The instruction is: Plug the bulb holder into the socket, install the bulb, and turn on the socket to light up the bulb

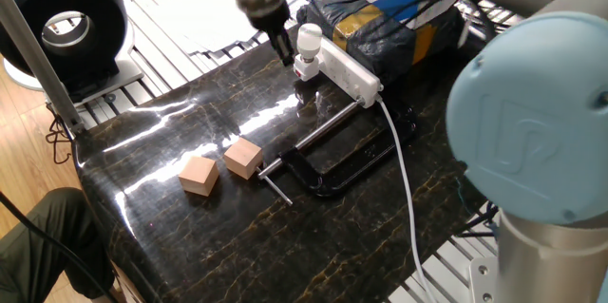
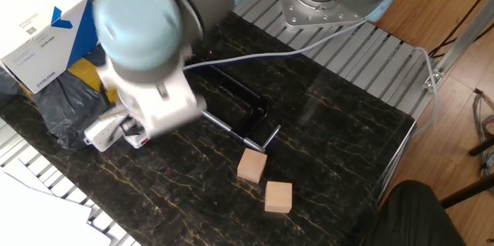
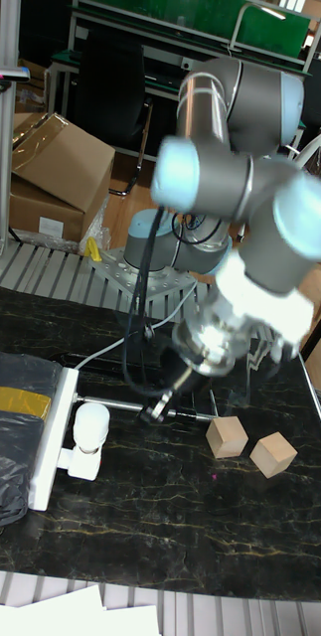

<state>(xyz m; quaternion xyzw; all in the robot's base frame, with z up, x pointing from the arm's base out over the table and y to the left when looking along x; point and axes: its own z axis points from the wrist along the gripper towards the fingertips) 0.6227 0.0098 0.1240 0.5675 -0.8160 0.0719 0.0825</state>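
Left to right in the tall fixed view. The socket (image 3: 53, 434) lies along the left edge of the dark table (image 3: 180, 537), its long axis running near to far, butted against a black bag (image 3: 6, 447), which appears to keep it from sliding. The bulb holder (image 3: 80, 462) is plugged into the socket's right-hand face, near its near end; its axis is vertical, pointing up, away from the strip. The bulb (image 3: 89, 422) sits on the holder, touching it. Its globe points up.

Centre: the gripper (image 3: 160, 407) hangs apart from the bulb, grasping nothing visible; motion blur hides whether its jaws are parted. A black clamp (image 3: 195, 409) lies beside it.

Right: two wooden cubes (image 3: 249, 445) rest on the table, well apart from the socket.
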